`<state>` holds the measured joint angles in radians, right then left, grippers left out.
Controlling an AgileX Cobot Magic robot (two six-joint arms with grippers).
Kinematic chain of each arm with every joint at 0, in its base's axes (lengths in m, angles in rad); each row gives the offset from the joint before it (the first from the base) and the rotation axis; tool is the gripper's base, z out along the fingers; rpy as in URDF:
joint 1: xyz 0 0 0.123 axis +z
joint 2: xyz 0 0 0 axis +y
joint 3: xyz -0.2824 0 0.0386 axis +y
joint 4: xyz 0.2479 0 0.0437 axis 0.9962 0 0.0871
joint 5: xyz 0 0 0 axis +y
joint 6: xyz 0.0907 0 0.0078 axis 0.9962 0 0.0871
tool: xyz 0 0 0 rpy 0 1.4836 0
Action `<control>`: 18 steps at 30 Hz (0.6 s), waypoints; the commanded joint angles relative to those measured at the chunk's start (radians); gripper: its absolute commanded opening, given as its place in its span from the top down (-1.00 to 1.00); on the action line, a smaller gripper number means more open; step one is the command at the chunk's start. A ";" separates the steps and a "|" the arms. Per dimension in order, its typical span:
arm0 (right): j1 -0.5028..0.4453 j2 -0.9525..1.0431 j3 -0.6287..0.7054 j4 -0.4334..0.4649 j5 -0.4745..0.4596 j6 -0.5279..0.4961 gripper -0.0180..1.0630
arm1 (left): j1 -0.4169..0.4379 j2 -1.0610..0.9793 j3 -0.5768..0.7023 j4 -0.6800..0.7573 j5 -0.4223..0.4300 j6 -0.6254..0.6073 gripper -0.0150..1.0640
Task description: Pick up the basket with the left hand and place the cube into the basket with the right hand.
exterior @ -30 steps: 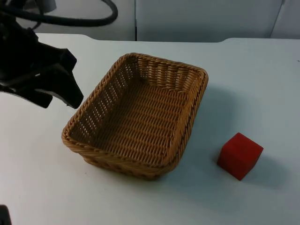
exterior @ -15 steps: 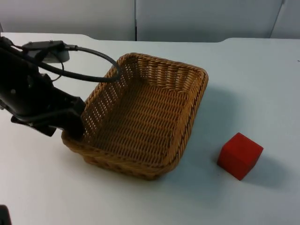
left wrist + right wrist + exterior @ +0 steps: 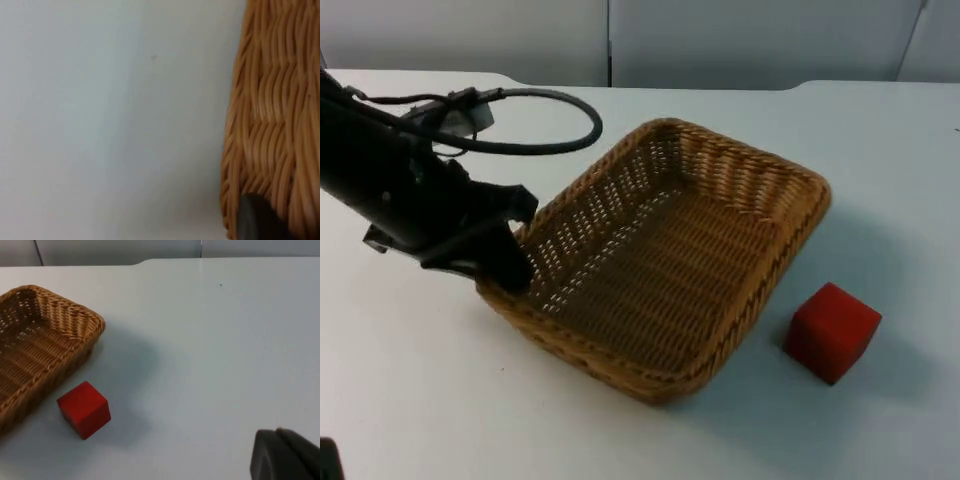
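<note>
A woven wicker basket (image 3: 660, 270) lies in the middle of the white table, turned at an angle. My left gripper (image 3: 505, 268) is at its near left corner, shut on the rim. The left wrist view shows the basket's outer wall (image 3: 270, 125) close up, with one black fingertip (image 3: 257, 217) against it. A red cube (image 3: 832, 332) rests on the table just right of the basket, a short gap away. In the right wrist view the cube (image 3: 84, 409) sits beside the basket's end (image 3: 45, 315). My right gripper (image 3: 285, 457) waits well off to the cube's side, above bare table.
A grey partition wall (image 3: 720, 40) closes the far side of the table. Bare white table top (image 3: 880, 180) stretches right of the basket and in front of it.
My left arm came down from the upper left onto the basket's left corner. Since then the basket has swung round and its far end has shifted right, toward the cube. The cube stayed put.
</note>
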<state>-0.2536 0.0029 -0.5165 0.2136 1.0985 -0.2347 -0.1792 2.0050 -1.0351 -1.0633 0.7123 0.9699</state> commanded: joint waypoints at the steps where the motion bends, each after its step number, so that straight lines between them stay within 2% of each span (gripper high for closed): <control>1: 0.001 -0.003 0.004 0.002 -0.004 -0.001 0.97 | 0.019 -0.023 -0.022 -0.113 0.093 0.041 0.98; 5: 0.001 -0.003 0.004 0.002 -0.004 -0.001 0.97 | 0.097 -0.063 -0.022 -0.188 0.124 0.036 0.98; 9: 0.001 -0.003 0.004 0.002 -0.004 -0.001 0.97 | 0.165 -0.083 -0.022 -0.200 0.122 0.013 0.98; 11: 0.001 -0.003 0.004 0.002 -0.004 -0.001 0.97 | 0.201 -0.092 -0.022 -0.176 0.122 -0.022 0.98; 18: 0.001 -0.003 0.004 0.002 -0.004 -0.001 0.97 | 0.222 -0.092 -0.022 -0.076 0.094 -0.088 0.98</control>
<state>-0.2536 0.0029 -0.5165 0.2136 1.0985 -0.2347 0.0429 1.9294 -1.0488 -1.1329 0.7927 0.8936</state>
